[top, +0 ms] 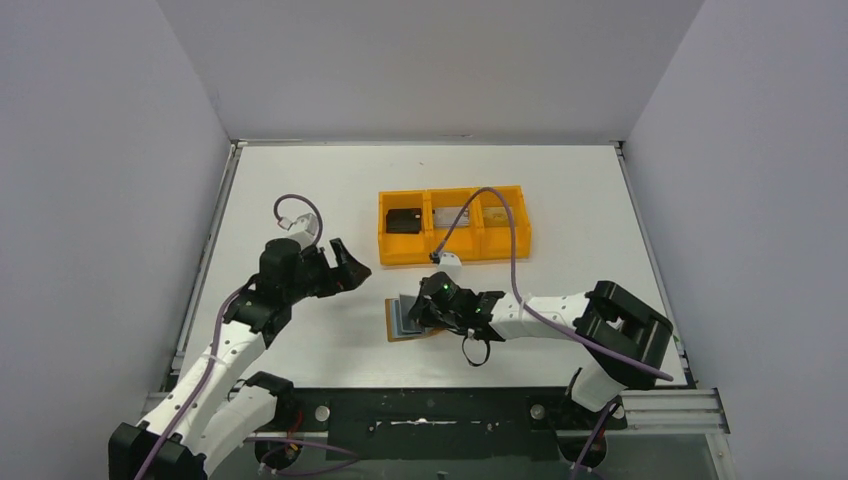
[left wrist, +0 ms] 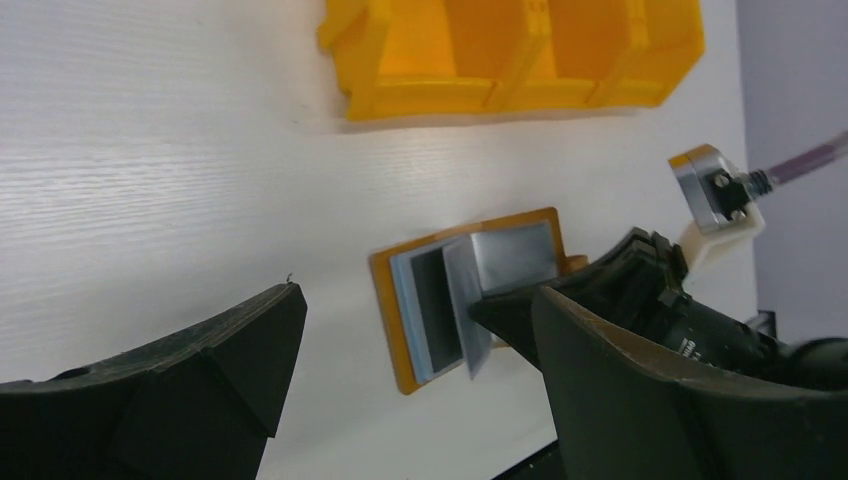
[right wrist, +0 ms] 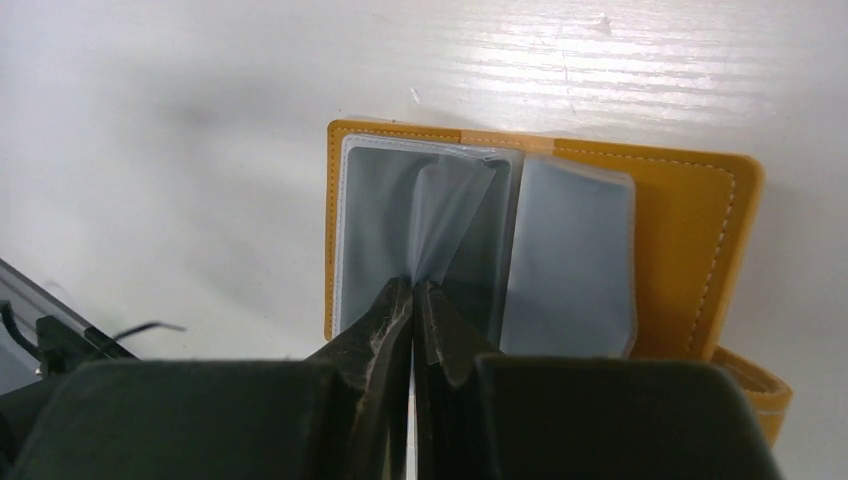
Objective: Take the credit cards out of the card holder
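Top view: card holder (top: 398,323) lying open low-centre, right gripper (top: 426,314) on it; left gripper (top: 352,265) off to its left, spread wide, empty. Left wrist: grey leaf (left wrist: 466,300) standing up mid-frame. Right wrist: clenched on that leaf, a sleeve, not a card. Page-turning step, by the look; next, likely letting go of the leaf.

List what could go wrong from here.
1. The right gripper pinches a thin translucent flap, a sleeve and not a card; pulling may lift the whole holder.
2. The left gripper hangs open, off the holder, so nothing pins it down.
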{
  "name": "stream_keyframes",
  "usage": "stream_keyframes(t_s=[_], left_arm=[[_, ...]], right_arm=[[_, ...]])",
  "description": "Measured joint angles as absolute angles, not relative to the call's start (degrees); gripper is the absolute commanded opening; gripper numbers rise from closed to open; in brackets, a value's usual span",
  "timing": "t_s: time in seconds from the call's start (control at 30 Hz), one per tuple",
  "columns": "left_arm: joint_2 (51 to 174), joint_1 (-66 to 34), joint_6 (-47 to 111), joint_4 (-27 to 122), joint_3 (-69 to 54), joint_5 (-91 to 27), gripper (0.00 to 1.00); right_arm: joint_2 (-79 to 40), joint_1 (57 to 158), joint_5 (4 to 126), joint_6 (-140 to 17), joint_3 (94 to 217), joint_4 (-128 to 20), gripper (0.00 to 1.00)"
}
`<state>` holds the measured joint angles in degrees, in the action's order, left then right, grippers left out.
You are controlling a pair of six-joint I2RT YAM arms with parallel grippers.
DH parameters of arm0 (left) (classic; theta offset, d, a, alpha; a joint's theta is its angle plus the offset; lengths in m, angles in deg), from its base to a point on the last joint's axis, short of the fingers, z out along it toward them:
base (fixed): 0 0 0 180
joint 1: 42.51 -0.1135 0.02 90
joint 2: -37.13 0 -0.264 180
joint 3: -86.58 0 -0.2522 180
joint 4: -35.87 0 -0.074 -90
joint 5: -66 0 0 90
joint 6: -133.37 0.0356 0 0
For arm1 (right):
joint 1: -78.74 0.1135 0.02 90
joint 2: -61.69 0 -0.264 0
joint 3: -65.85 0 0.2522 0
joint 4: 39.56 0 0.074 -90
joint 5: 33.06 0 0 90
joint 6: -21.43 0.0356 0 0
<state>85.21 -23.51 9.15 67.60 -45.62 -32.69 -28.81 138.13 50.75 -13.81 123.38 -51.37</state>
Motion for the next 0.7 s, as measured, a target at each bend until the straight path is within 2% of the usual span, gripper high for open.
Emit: stream_keyframes(t_s=[0.33,0.7], left_arm=[[98.04,-22.61,0.54,52.57,-52.53,-53.08,0.71],[105.25,-13.65,-3.85,44.33,-53.27,-54.66,0.66]], right_arm=[[-28.70,136.01,55.62,-9.70,117.02,-40.55,0.00],[-26.56,135.66,56.32,-7.41,113.83,-36.99,0.00]])
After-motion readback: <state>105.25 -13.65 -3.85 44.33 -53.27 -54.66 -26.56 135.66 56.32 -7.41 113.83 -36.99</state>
